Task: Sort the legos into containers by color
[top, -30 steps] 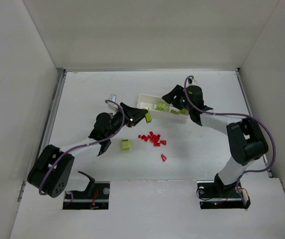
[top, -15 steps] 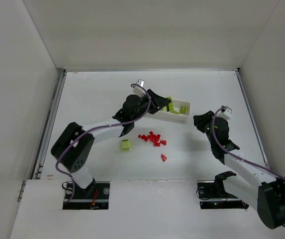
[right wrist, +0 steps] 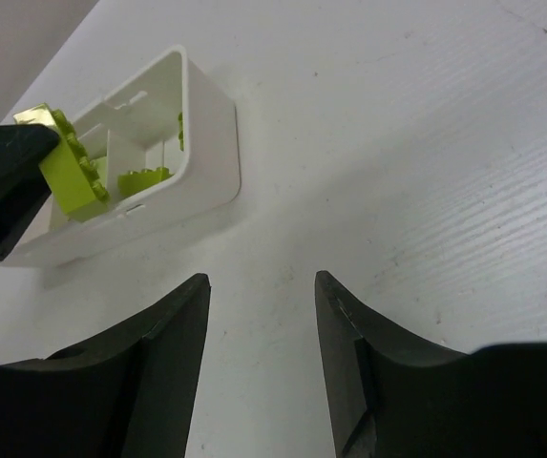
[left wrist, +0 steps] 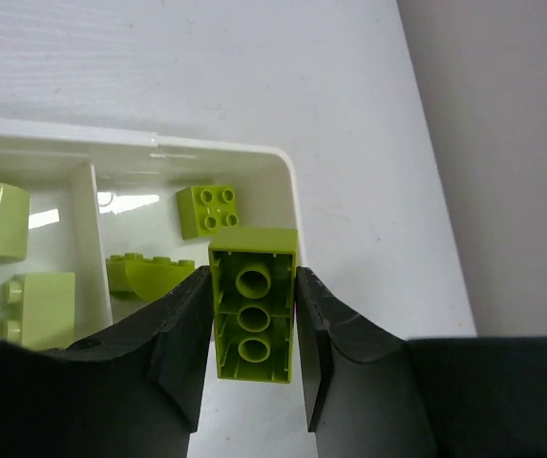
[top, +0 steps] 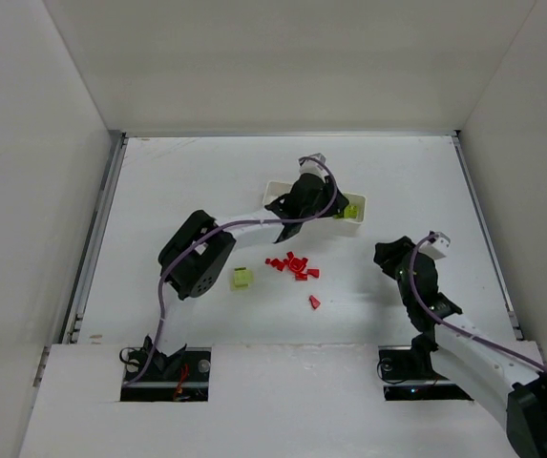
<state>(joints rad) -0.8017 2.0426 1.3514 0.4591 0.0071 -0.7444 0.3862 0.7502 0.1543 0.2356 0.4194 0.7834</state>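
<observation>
Nearest the bases, at about four o'clock on the table seen from above, the right gripper [right wrist: 262, 279] hangs half open with nothing between its fingers, well apart from every brick. Further in, around the middle, lies the cluster of red legos [top: 292, 264]. One stray red piece [top: 314, 301] sits toward five o'clock of it, and a loose yellow-green brick [top: 242, 278] lies out at nine o'clock. Beyond them, toward twelve, sits the white tray [left wrist: 218, 149], and the left arm stretches right out over it. The left gripper [left wrist: 252, 280] is closed down on a held yellow-green brick [left wrist: 253, 324], pinching its long sides. The brick's hollow underside faces the wrist camera and its long axis runs along the fingers. It hangs at the tray's end compartment, close to the outer corner. The floor there, with a small square green brick [left wrist: 211, 210] on it, lies toward eleven o'clock of the claw. I'd judge a nudge that way before letting go would keep it off the rim.
</observation>
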